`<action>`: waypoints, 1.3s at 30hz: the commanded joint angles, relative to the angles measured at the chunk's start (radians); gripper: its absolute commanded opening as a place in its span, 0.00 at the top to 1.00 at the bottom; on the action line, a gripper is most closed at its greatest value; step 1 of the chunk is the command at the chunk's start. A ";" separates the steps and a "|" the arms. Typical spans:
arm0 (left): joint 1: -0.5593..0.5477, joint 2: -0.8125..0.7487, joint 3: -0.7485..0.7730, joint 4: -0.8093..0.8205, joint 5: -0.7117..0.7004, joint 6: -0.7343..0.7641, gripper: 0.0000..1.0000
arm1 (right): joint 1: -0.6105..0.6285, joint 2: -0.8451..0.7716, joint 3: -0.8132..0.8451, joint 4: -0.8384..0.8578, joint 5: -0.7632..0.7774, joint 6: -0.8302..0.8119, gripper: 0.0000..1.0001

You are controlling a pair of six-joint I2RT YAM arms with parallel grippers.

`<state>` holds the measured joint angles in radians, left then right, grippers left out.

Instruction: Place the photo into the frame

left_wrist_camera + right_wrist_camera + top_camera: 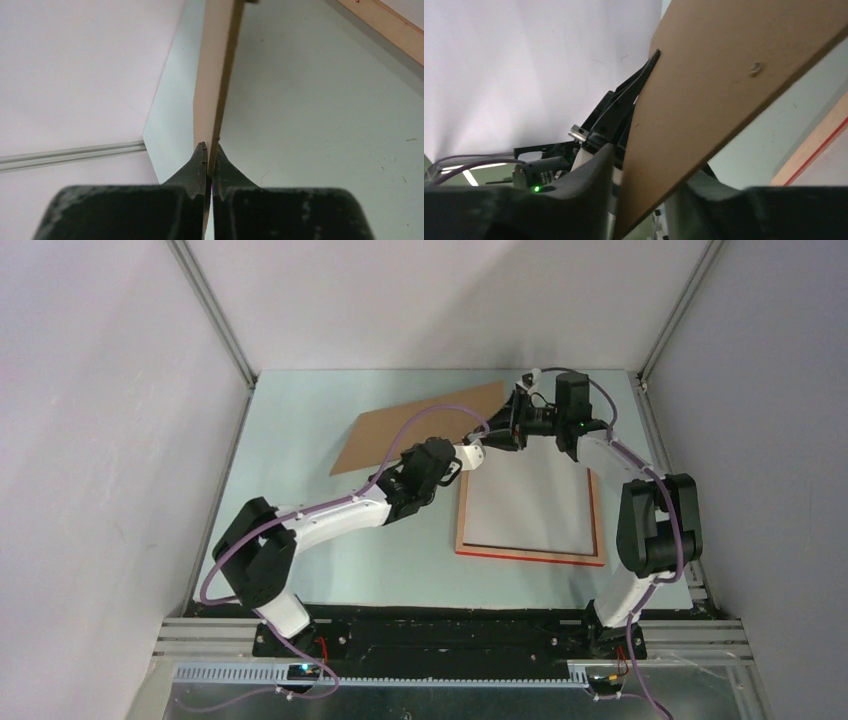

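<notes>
The left pincer (207,150) is pinching the thin edge of the brown backing board (212,75). Its two dark fingers are pressing together on either face, and the board is running edge-on away from them toward the top of the left wrist view. Just to its upper right in the overhead view, the right pincer (507,428) is standing with its fingers spread, the same board passing between them at a slant. In the right wrist view the left pincer's black fingers are showing beyond the board's upper edge. The board is stretching from the two pincers toward the upper left of centre, over the pale green table (300,450). Below the pincers, the frame (462,515) is lying flat right of centre, pale wood back facing up, with a red edge showing along its lower and right sides. A pale sheet (528,505) is filling its opening. No print is showing on it, so whether it is the photo cannot be told.
</notes>
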<state>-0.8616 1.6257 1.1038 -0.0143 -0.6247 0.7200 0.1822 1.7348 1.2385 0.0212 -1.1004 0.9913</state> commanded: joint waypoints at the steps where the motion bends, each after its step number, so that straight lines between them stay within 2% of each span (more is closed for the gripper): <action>1: 0.009 -0.075 0.078 -0.007 0.007 -0.061 1.00 | -0.038 -0.098 0.011 0.048 -0.050 -0.105 0.51; 2: 0.010 -0.082 0.086 -0.022 0.013 -0.069 1.00 | -0.050 -0.111 0.012 0.040 -0.049 -0.116 0.36; 3: 0.009 -0.095 0.093 -0.051 0.017 -0.074 1.00 | -0.058 -0.120 0.012 0.034 -0.046 -0.122 0.29; 4: 0.009 -0.101 0.105 -0.066 0.024 -0.086 1.00 | -0.075 -0.135 0.012 0.025 -0.045 -0.132 0.14; 6: 0.010 -0.121 0.121 -0.100 0.032 -0.099 1.00 | -0.107 -0.161 0.012 0.013 -0.044 -0.144 0.03; 12: 0.009 -0.178 0.186 -0.188 0.046 -0.123 1.00 | -0.246 -0.258 0.009 -0.029 -0.047 -0.200 0.01; 20: 0.009 -0.243 0.342 -0.361 0.174 -0.297 1.00 | -0.446 -0.402 -0.035 -0.099 -0.010 -0.310 0.00; 29: 0.009 -0.261 0.561 -0.539 0.410 -0.521 1.00 | -0.595 -0.465 -0.098 -0.218 -0.017 -0.447 0.03; 39: 0.026 -0.249 0.686 -0.596 0.733 -0.754 1.00 | -0.702 -0.543 -0.165 -0.229 -0.010 -0.486 0.03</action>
<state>-0.8482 1.4063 1.7004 -0.6632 -0.0765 0.1017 -0.4900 1.2434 1.0824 -0.2203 -1.1084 0.5381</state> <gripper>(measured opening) 0.015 0.969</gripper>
